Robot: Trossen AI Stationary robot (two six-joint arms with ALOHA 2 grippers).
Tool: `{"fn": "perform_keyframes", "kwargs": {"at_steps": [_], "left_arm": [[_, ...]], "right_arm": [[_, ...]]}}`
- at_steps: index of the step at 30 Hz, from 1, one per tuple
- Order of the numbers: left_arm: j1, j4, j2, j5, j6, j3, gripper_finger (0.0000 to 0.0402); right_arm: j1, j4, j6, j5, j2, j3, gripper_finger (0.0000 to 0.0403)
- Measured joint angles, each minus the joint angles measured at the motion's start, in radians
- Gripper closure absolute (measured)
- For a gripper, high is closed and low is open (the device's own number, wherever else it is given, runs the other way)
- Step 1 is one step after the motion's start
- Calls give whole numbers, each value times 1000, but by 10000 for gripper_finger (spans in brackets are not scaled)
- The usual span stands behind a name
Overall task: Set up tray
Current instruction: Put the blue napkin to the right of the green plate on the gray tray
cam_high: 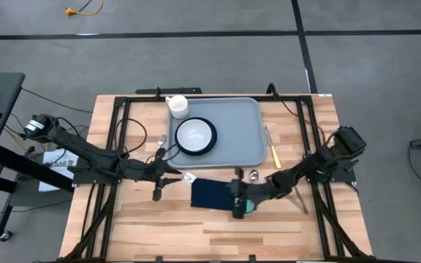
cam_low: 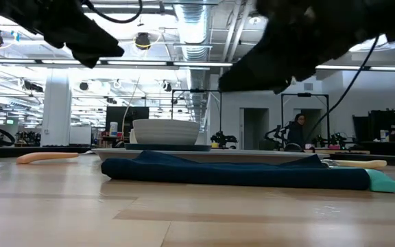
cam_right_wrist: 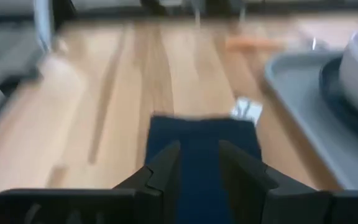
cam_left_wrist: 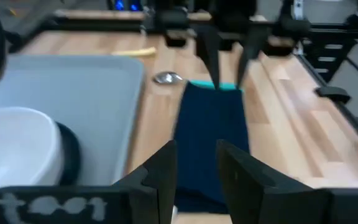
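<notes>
The grey-blue tray [cam_high: 243,135] lies at the table's far middle and carries a white bowl on a dark plate [cam_high: 194,135] and a white cup [cam_high: 177,106]. A folded navy napkin [cam_high: 210,193] lies flat on the wood in front of it, with a teal piece [cam_high: 249,207] at its right end. My left gripper [cam_high: 168,174] hovers open off the napkin's left end. My right gripper [cam_high: 238,201] hovers open over its right end. In the low view both grippers [cam_low: 98,44] [cam_low: 252,75] stand clear above the napkin [cam_low: 238,171]. Each wrist view looks along the napkin [cam_left_wrist: 213,143] [cam_right_wrist: 197,143].
A yellow-handled utensil [cam_high: 272,150] and a spoon [cam_high: 253,175] lie right of the tray. An orange-handled utensil [cam_high: 159,142] lies left of it, and a small white tag [cam_high: 189,177] sits by the napkin's left end. Bare wood stretches along the near edge. A person [cam_low: 297,130] sits far behind.
</notes>
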Motion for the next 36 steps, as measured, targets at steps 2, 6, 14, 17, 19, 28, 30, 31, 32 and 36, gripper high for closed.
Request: {"fn": "perform_keyframes", "kwargs": {"at_steps": [2, 6, 14, 17, 19, 28, 30, 31, 32, 36], "left_arm": [[-2, -19, -17, -24, 25, -7, 301], [-3, -65, -27, 13, 31, -8, 301], [-83, -93, -5, 71, -37, -9, 301], [-160, -73, -5, -40, -37, -9, 301], [-217, -61, -6, -88, -37, -9, 301], [-422, -85, -7, -549, -109, -8, 301], [-439, -144, -7, -636, -181, -8, 301], [-443, -175, -7, -649, -217, -8, 301], [-446, -201, -7, -645, -250, -8, 301], [-448, -256, -5, -587, -332, -8, 301]], "right_arm": [[0, -180, 27, -1, 32, 105, 301], [-10, -585, 111, -49, 68, 328, 301], [-25, -1039, 195, -263, 165, 665, 301], [-18, -1062, 230, -329, 216, 709, 301], [-9, -1063, 242, -360, 248, 730, 301], [15, -1088, 274, -365, 269, 751, 301], [13, -1114, 277, -363, 269, 751, 301], [10, -1128, 277, -359, 269, 750, 301], [8, -1137, 277, -350, 269, 744, 301], [1, -1139, 285, -313, 269, 714, 301]]}}
